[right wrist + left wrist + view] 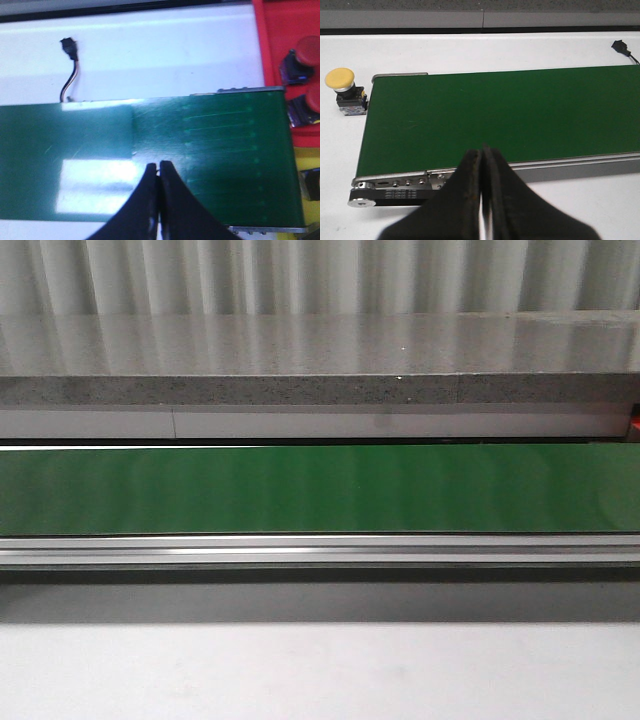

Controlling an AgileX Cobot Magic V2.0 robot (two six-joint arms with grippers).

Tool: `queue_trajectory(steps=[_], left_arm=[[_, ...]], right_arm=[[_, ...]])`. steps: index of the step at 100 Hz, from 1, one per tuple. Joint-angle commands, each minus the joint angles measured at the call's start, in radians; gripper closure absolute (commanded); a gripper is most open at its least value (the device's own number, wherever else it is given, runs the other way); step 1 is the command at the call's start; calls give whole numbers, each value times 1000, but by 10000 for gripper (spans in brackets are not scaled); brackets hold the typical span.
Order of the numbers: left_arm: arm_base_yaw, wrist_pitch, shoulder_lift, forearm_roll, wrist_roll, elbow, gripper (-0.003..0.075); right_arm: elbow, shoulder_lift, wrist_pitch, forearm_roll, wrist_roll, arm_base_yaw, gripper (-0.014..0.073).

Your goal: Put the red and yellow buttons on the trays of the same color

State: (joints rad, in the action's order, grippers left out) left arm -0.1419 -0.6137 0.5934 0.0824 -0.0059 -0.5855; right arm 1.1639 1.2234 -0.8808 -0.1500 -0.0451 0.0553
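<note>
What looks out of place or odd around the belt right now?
One thing: a yellow button stands on the white table just off the end of the green belt, on no tray. Two red buttons already lie in the red tray. A loose cable plug lies beside the belt. Nothing looks spilled or damaged.

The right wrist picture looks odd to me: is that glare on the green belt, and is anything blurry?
Right wrist view: a bright rectangular glare patch on the green belt, and the red buttons on the red tray look soft and blurred. Left wrist view: evenly lit, the yellow button sharp. Front view: faint vertical reflections streak the belt.
</note>
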Motion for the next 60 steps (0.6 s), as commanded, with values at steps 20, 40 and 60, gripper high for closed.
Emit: queue_trajectory(steps=[20, 40, 60], left_arm=[[-5, 74, 1, 9, -4, -27, 740], [-5, 74, 1, 9, -4, -27, 740], [-5, 74, 1, 9, -4, -27, 740]], right_arm=[[-175, -194, 185, 0, 87, -141, 661], [-333, -347, 249, 0, 106, -166, 661], [-450, -494, 248, 0, 123, -166, 661]])
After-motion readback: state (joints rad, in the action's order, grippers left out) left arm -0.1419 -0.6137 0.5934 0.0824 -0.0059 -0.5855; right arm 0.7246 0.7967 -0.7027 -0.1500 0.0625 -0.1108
